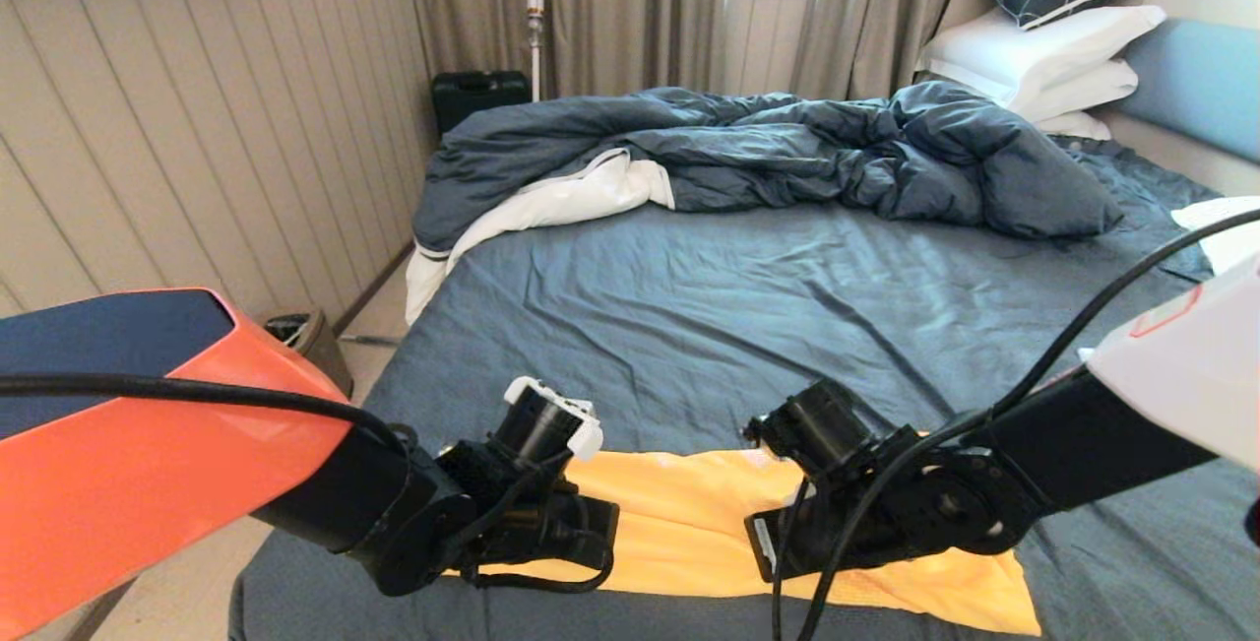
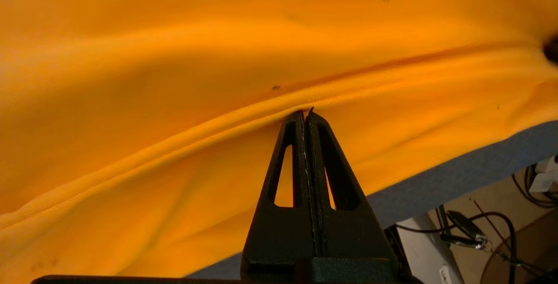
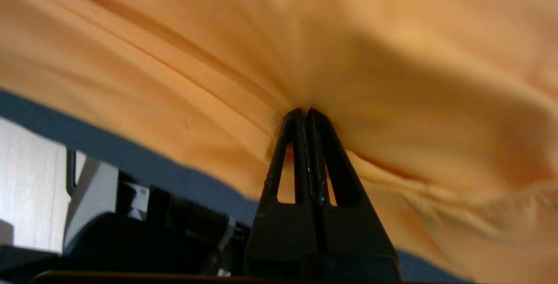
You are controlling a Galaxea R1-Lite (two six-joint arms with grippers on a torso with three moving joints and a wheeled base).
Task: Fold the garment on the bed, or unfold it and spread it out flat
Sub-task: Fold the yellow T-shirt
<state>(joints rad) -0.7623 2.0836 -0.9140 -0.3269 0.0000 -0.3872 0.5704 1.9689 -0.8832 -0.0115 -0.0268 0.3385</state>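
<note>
The garment, plain yellow, lies as a band across the near edge of the bed. No brand, label or legible writing shows on it. The left tool is closed, pinching a fold of the garment at its left part. The right tool is closed likewise on the fabric further right. The rumpled duvet lies far across the bed.
</note>
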